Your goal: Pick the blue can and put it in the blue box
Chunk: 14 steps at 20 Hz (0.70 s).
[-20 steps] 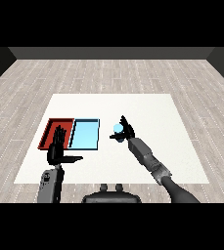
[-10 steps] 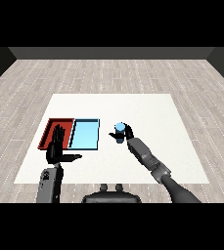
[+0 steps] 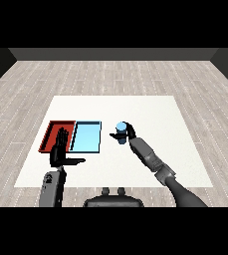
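White is the tabletop (image 3: 150,114) that you see from the head view, and it lies on a floor (image 3: 110,74) of grey wooden planks. On its left part you find two trays side by side, with their edges touching: the red tray (image 3: 50,133) on the outside and the light blue tray (image 3: 87,137) just to the right of it, at 3 o'clock from the red one. The blue can (image 3: 120,130) stands upright just beside the light blue tray, also at 3 o'clock from it, with a narrow strip of white tabletop between them; it is not inside any tray. Your right hand (image 3: 127,134) is at the can, and its black fingers are curled around the can from the right and from below, so this hand is grasping the can. You cannot tell from this view if the can is resting on the tabletop or is lifted a little. The grey right forearm (image 3: 148,155) runs from the hand toward 5 o'clock, down to the lower right corner. Your left hand (image 3: 60,149) is over the near edge of the red tray, with the fingers straight and pointing toward 12 o'clock and the thumb stretched out toward 3 o'clock; it is released and holds nothing. The left forearm (image 3: 52,187) comes up from 6 o'clock under it.
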Motion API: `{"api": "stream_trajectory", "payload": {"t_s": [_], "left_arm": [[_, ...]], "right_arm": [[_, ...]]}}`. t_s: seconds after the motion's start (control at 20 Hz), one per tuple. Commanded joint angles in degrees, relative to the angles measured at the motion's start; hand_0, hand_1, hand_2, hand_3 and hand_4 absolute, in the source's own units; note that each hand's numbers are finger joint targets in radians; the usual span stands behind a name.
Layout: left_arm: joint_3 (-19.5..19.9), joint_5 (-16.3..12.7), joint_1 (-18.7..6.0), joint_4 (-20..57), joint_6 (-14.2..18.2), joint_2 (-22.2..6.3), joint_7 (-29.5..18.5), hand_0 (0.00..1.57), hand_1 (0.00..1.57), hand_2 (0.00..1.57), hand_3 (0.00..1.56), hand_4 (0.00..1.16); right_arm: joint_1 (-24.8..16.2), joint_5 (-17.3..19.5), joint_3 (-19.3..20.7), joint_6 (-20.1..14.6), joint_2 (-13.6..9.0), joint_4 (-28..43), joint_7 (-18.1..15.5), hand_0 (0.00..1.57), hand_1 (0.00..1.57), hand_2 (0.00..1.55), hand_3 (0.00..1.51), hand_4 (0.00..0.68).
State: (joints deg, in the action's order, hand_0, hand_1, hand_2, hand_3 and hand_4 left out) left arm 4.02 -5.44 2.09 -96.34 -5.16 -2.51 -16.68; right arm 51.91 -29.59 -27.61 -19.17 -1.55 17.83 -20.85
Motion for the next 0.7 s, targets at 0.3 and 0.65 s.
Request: {"api": "stream_trajectory", "payload": {"t_s": [0.3, 0.65], "left_arm": [[-5.5, 2.9, -2.7, 0.3, 1.2, 1.7, 3.3, 0.00, 0.00, 0.00, 0.00, 0.00], [-12.1, 4.1, -9.8, 1.5, 6.5, 2.5, 10.2, 0.00, 0.00, 0.00, 0.00, 0.00]], "right_arm": [[-7.1, 6.7, -1.2, -2.2, -6.7, 21.4, 5.1, 1.53, 1.53, 1.48, 1.41, 0.578], [-14.2, 8.6, -0.7, -3.1, -16.3, 41.4, 10.4, 1.50, 1.50, 1.47, 1.39, 0.582]]}}
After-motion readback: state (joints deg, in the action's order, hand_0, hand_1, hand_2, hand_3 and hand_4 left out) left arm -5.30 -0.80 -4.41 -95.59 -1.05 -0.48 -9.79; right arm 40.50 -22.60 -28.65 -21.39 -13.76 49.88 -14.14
